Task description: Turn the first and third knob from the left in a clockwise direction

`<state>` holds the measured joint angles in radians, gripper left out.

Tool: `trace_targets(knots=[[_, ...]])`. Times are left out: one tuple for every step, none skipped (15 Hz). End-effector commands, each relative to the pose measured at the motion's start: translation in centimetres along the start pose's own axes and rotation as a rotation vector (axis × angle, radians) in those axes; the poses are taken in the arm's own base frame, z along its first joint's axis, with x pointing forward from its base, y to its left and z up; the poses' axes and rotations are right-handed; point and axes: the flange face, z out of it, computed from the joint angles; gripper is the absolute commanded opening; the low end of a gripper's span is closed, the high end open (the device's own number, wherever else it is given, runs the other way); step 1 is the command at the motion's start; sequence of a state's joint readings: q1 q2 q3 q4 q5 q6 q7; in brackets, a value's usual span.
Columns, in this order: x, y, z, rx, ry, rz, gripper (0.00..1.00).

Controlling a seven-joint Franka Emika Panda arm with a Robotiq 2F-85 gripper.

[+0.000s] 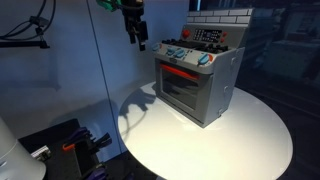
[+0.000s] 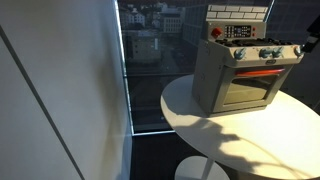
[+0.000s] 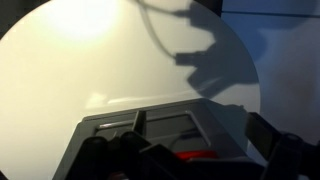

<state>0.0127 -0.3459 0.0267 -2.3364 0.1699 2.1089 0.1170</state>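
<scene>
Open air between tool (image 1: pixel 137 44) and toy oven (image 1: pixel 200 90); nothing in the way. Bare desk (image 1: pixel 150 130) in front of and beside oven, free for passage. Raised back panel (image 1: pixel 215 30) behind burner top, closing off approach from rear. Front and top of knob row unobstructed.

The grey box-shaped toy oven (image 1: pixel 200 90) stands on the round white table (image 1: pixel 250 150). A row of small round knobs (image 1: pixel 187 53) runs along the oven's front, above its glass door (image 1: pixel 180 92). The black gripper (image 1: pixel 133 35) hangs above the table, left of the oven and apart from it.
</scene>
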Motion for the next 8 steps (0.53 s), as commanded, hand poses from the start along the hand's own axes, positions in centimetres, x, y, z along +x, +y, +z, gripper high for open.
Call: trace_targets(knots=[[1.4,-1.9,0.4,0.038,0.035,0.084,1.0],[1.5,-2.4,0.5,0.044,0.055,0.112,1.0],[1.6,-2.8,0.7,0.053,0.076,0.137,1.0],[1.8,-3.3,0.8,0.06,0.096,0.158,1.0],[1.8,-3.7,0.9,0.064,0.121,0.178,1.0],[1.9,-4.2,1.0,0.066,0.143,0.195,1.0],[2.0,-4.6,1.0,0.069,0.163,0.209,1.0],[2.1,-4.9,1.1,0.071,0.179,0.221,1.0]])
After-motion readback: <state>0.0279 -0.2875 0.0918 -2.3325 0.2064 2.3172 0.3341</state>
